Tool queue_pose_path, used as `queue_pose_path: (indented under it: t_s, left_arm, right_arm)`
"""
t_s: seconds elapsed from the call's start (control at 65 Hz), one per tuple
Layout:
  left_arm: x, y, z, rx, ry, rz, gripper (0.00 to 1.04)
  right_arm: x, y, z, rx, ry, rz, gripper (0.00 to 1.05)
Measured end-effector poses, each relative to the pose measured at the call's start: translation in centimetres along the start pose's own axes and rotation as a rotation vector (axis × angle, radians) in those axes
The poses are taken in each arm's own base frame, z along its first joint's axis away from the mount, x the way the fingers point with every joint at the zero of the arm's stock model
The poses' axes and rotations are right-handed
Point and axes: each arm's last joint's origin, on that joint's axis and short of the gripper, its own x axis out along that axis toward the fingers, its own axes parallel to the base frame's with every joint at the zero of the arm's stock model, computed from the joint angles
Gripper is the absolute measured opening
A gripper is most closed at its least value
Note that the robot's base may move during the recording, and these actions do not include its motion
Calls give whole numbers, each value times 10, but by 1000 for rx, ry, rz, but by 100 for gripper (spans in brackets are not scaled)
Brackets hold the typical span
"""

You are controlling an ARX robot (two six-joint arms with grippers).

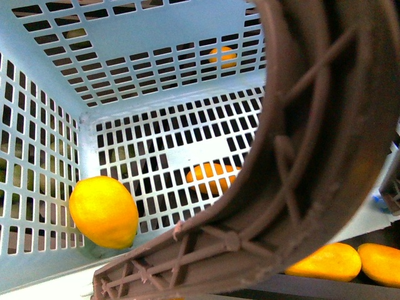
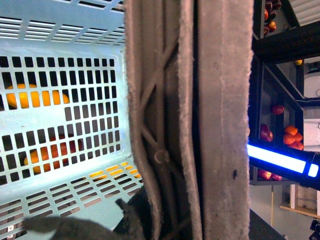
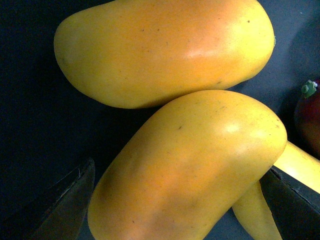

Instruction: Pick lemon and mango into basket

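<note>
The lemon (image 1: 103, 211), bright yellow and oval, lies inside the turquoise basket (image 1: 44, 94) against its slotted wall. The brown basket handle (image 1: 312, 156) arcs close across the front view. My left gripper (image 2: 170, 225) is shut on that handle (image 2: 200, 120), which fills the left wrist view. Two yellow-orange mangoes (image 1: 325, 261) lie outside the basket at the lower right. In the right wrist view my right gripper (image 3: 182, 210) is open, with its dark fingers (image 3: 65, 205) on either side of the nearer mango (image 3: 185, 170). A second mango (image 3: 165, 50) touches it beyond.
Orange fruits (image 1: 212, 176) show through the basket's slots, outside it. A red fruit (image 3: 310, 115) and another yellow fruit (image 3: 295, 165) lie beside the mangoes on the dark shelf. Shelves of red and orange fruit (image 2: 280, 130) and a blue light bar (image 2: 280, 160) stand behind the handle.
</note>
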Motion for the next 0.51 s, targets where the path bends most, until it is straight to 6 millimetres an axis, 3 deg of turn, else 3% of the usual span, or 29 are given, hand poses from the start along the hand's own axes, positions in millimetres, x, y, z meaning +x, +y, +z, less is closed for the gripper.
queue_pose_path:
  t_s: [0.507]
  left_arm:
    - [0,0,0,0,0,0,15]
  right_arm:
    - [19,9,-11,-26,99,20,96]
